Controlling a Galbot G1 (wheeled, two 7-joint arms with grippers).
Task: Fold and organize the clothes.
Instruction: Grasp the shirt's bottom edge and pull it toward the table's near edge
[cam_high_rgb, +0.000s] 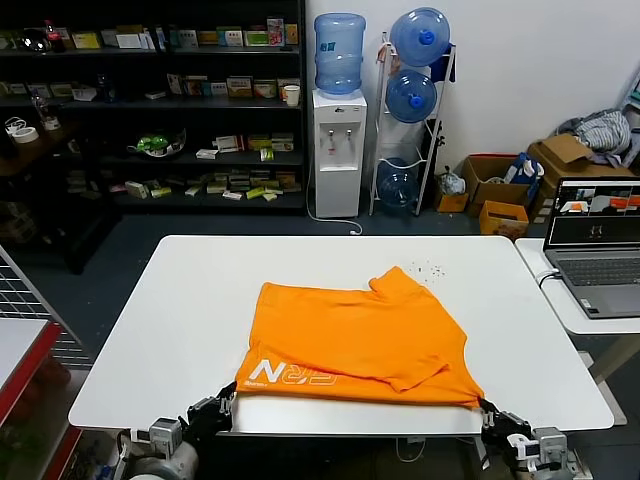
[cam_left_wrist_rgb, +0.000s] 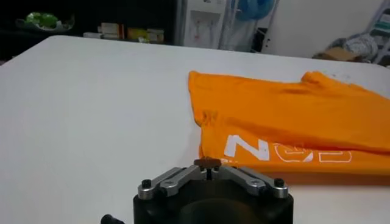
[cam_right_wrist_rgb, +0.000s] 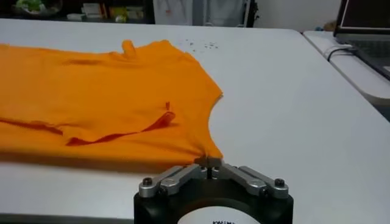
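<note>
A white table (cam_high_rgb: 180, 330) fills the foreground. Past its right edge an open laptop (cam_high_rgb: 592, 245) sits on a side table (cam_high_rgb: 560, 300). Beyond the far edge stand a water dispenser (cam_high_rgb: 337, 150), dark shelves (cam_high_rgb: 150, 110) and cardboard boxes (cam_high_rgb: 490, 180).

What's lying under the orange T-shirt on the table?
Only the white table shows around the orange T-shirt. The shirt lies folded over itself; anything beneath it is covered.

The T-shirt (cam_high_rgb: 355, 335) is bright orange — plain across most of its cloth, with white lettering (cam_high_rgb: 290, 375) printed along its near edge. The surface (cam_high_rgb: 180, 310) beneath it is white — unpatterned but for a few dark specks (cam_high_rgb: 432, 268).
</note>
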